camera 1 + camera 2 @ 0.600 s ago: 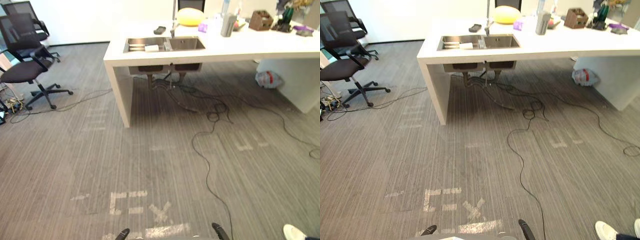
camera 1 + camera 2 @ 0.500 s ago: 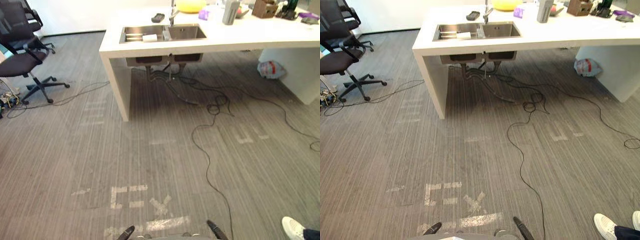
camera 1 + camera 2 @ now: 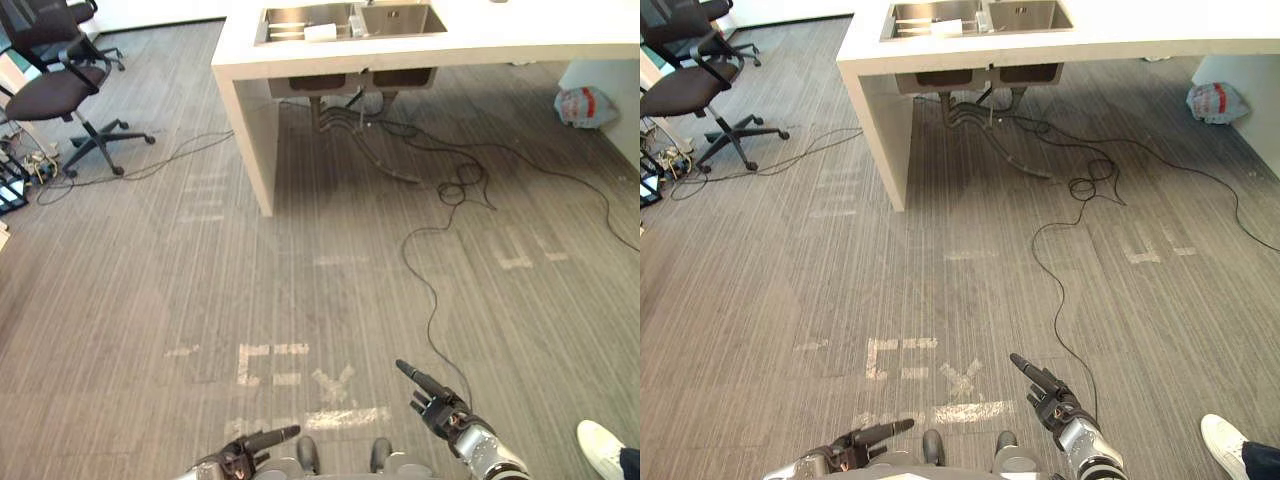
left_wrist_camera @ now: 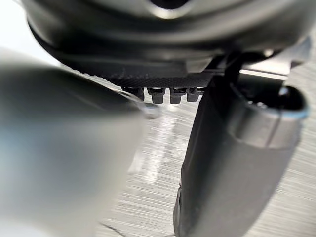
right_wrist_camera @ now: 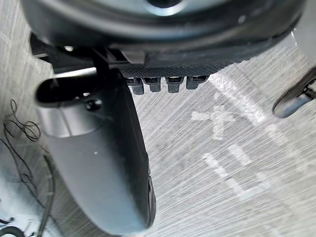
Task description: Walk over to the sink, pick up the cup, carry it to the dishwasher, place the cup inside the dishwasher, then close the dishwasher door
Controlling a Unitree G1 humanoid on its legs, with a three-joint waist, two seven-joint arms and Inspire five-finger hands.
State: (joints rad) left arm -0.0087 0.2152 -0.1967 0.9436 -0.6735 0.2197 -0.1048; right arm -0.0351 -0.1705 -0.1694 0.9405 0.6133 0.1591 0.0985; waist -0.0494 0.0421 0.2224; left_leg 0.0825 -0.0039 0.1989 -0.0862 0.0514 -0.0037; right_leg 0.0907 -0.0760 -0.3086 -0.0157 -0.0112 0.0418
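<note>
View vs 0.5 s ago: the whole picture has shifted, so the camera moved, not the things. The counter (image 3: 520,40) now sits at the top edge, and the sink (image 3: 400,18) is cut by it. The floor tape marks (image 3: 290,365) lie higher in the picture.

Hands: only dark tips at the bottom edge before, now both hands are in view, well above the floor.
- Left hand (image 3: 240,460): fingers straight, apart, holding nothing.
- Right hand (image 3: 440,408): fingers (image 5: 163,84) straight, one pointing toward the sink, holding nothing.

Cup: in neither hand. A small white item (image 3: 322,32) lies in the sink's left basin; I cannot tell whether that is it.

Unchanged on the floor:
- chair (image 3: 60,90) at far left
- cable (image 3: 430,290) trailing from under the sink
- bag (image 3: 588,105) at right
- a person's shoe (image 3: 603,445) at lower right
</note>
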